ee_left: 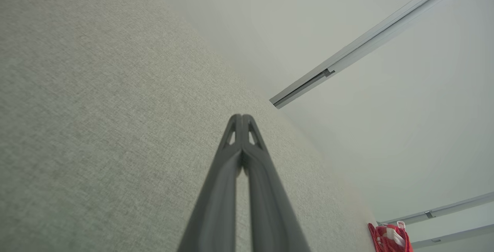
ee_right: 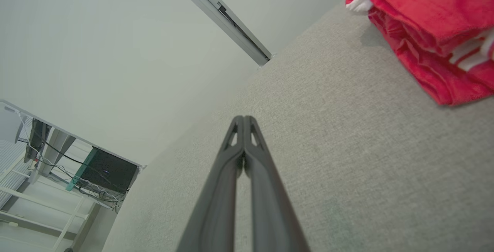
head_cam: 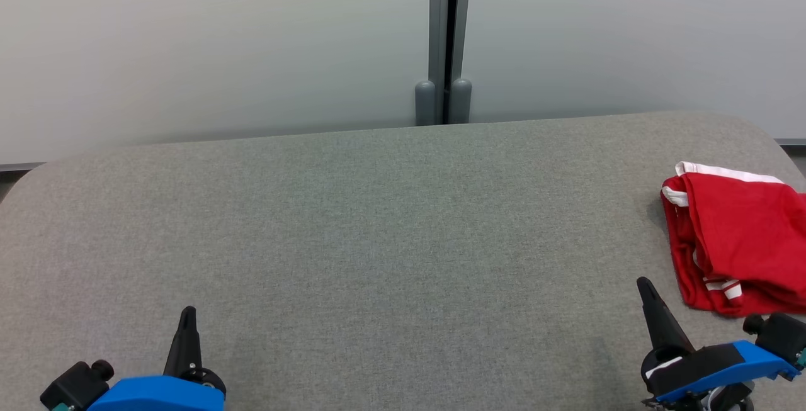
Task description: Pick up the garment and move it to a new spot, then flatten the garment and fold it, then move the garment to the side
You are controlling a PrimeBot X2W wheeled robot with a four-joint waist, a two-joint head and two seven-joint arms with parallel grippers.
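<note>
Resting at the counter's right edge: one folded garment

Item: red garment (head_cam: 743,241) with white trim, in a loosely folded bundle on the grey counter (head_cam: 378,241), at its right edge. Left gripper (head_cam: 187,313): near the front-left corner, fingers pressed together, holding nothing. Right gripper (head_cam: 643,285): front edge, near the garment but apart from it, fingers together, empty.

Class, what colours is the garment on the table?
The garment is red with white stripes; the head view shows it best.
</note>
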